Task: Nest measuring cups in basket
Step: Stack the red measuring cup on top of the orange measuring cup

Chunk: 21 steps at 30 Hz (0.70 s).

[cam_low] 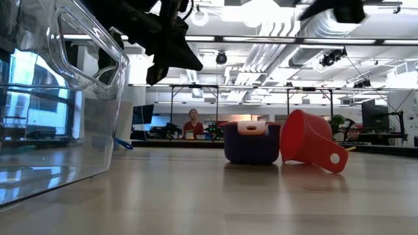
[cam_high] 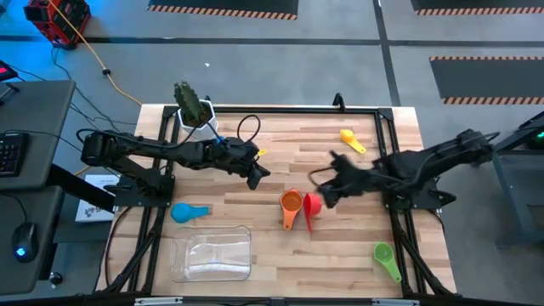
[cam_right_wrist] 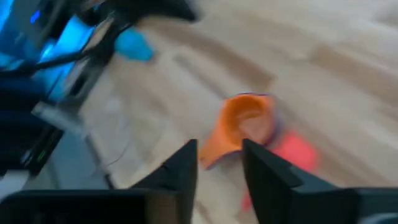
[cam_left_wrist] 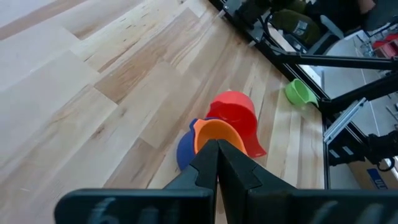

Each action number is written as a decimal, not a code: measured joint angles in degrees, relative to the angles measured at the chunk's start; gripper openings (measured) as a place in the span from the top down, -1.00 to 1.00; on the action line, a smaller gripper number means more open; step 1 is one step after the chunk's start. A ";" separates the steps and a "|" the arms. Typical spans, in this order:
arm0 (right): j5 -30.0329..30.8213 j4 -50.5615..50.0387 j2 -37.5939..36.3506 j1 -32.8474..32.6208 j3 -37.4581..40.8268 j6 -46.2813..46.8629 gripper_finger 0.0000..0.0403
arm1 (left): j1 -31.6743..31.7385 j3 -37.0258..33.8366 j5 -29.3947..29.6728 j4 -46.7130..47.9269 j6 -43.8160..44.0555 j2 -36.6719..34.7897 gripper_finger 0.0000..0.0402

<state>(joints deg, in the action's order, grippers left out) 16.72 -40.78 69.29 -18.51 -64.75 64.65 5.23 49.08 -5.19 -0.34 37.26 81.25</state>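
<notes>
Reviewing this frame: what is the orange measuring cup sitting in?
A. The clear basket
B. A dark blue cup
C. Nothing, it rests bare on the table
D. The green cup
B: the orange cup is nested in a dark blue cup beside the tipped red cup, well away from the clear basket, which holds no cups.

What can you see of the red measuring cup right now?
The red measuring cup looks like glossy plastic, with a short handle that has a hole at its end. It lies tipped on its side on the wooden table, near the middle, touching the dark blue cup that has the orange cup nested in it. No gripper holds it.
</notes>
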 joint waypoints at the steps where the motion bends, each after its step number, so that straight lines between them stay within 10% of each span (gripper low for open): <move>1: -3.02 2.36 1.96 0.86 -0.31 -2.54 0.30 | 0.00 0.00 0.00 0.00 0.00 0.00 1.00; 6: -13.15 5.95 12.37 3.15 -1.43 -14.13 0.17 | 0.00 0.00 0.02 0.00 0.02 0.00 1.00; 15: -8.41 -2.85 20.51 3.55 -1.43 -18.64 0.90 | 0.00 0.00 0.61 0.00 0.04 0.00 1.00; 21: -6.46 4.27 20.66 4.03 3.19 -18.61 0.94 | 0.00 0.00 0.97 -0.22 0.05 0.00 1.00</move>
<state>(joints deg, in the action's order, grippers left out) 10.26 -36.51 89.95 -14.48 -61.56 46.04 5.23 49.08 -4.22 -0.56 37.31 81.25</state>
